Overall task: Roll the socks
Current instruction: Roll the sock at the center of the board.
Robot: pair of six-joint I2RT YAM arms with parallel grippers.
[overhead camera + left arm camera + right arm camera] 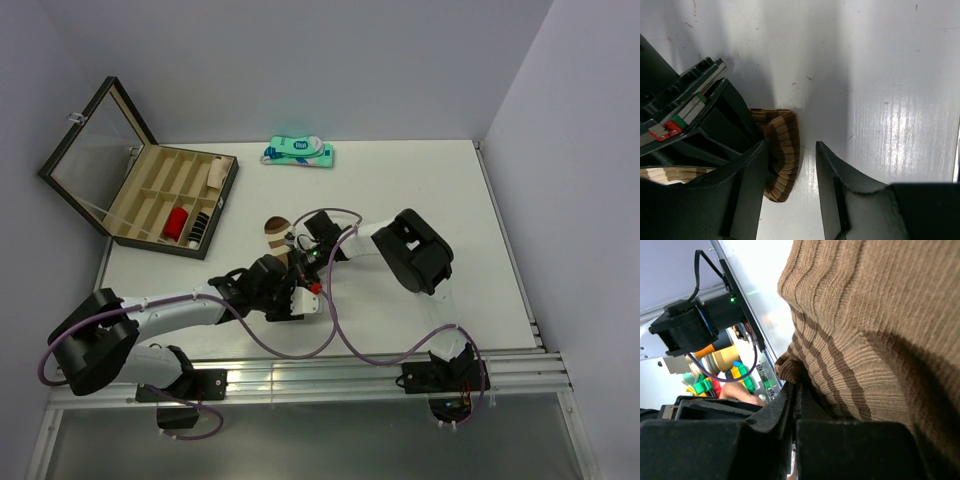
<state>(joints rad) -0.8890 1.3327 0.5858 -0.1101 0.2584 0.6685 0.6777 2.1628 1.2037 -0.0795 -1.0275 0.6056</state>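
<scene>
Top view: a white table (420, 190) seen from above, with two robot arms reaching in from its near edge and meeting near the middle. The brown sock (277, 228), tan with dark brown stripes, lies just behind where they meet. The right gripper (298, 243) is at the sock's near end. The left gripper (292, 303) is just beside it, a little nearer the camera. From this height I cannot tell how either pair of jaws stands. At the back left sits an open wooden box (150, 195), its glass lid raised and its compartments holding a few rolled bundles (190, 225). A flat teal-and-white package (298, 152) lies near the far edge, well apart from the arms.

Left wrist view: the left gripper (791, 146) looks down on the table with its two dark fingers (747, 190) apart, clamping nothing. The brown sock (785, 150) lies folded over on the table. It is partly hidden behind the left-hand finger and partly in the gap, and it stays clear of the other finger. The body of the right gripper (685, 120) crowds in from the left, right against the sock.

Right wrist view: the right gripper (796, 390) has its jaws pressed together, pinching an edge of the brown sock (865, 340). The sock's ribbed tan knit with thin brown stripes fills most of the picture above the fingers. The black sock cannot be made out in any view.
</scene>
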